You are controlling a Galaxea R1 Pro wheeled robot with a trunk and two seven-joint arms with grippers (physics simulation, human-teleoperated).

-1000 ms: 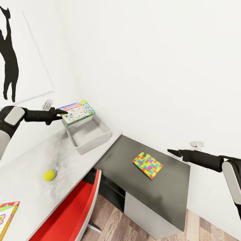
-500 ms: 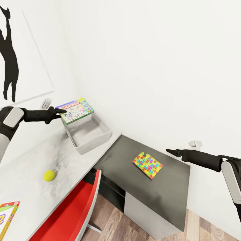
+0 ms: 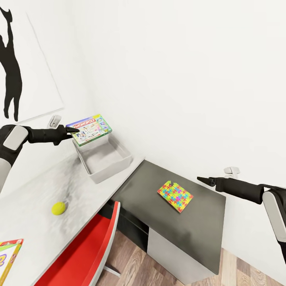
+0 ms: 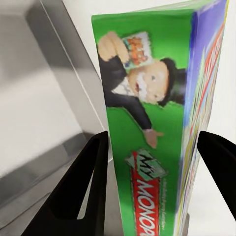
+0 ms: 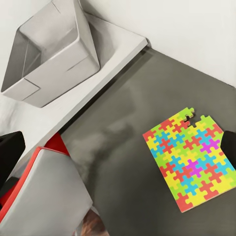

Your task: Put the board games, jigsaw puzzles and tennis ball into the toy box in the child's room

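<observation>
your left gripper, pinching the green board game, has lifted it slightly above the toy box; right gripper hangs spread; lift higher next.

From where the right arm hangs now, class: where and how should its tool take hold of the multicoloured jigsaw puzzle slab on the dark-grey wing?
Grip the multicoloured jigsaw puzzle slab by one edge, probably the one nearest the right tool. It is thin and lies flat on the dark-grey table wing, so there is no side face to pinch. Coming down from above at that edge looks best.
</observation>
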